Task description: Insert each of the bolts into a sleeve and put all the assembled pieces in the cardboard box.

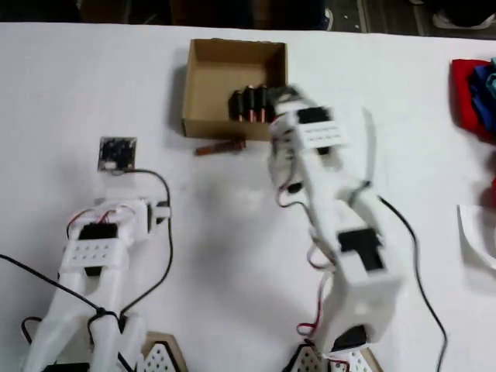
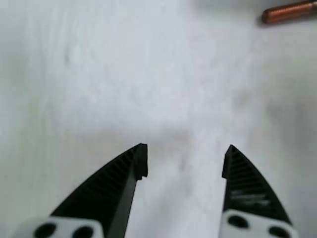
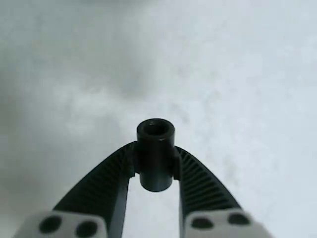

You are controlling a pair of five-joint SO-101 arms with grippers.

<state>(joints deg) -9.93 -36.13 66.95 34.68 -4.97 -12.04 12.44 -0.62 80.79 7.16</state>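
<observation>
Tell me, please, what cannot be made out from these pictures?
- High view: how many pieces stand in the cardboard box; they are blurred, and the right arm covers some.
- Left wrist view: the bolt in full; the picture's edge cuts it.
- High view: what the small dark square thing is; too small.
- Right wrist view: inside the sleeve in the right pincer; the bore is dark.

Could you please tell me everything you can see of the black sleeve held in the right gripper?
The sleeve is a short, matte black cylinder with a round bore open at its visible end; no bolt shows in it. The right gripper clamps it from both sides at about mid-length, with the white table behind it.
</observation>
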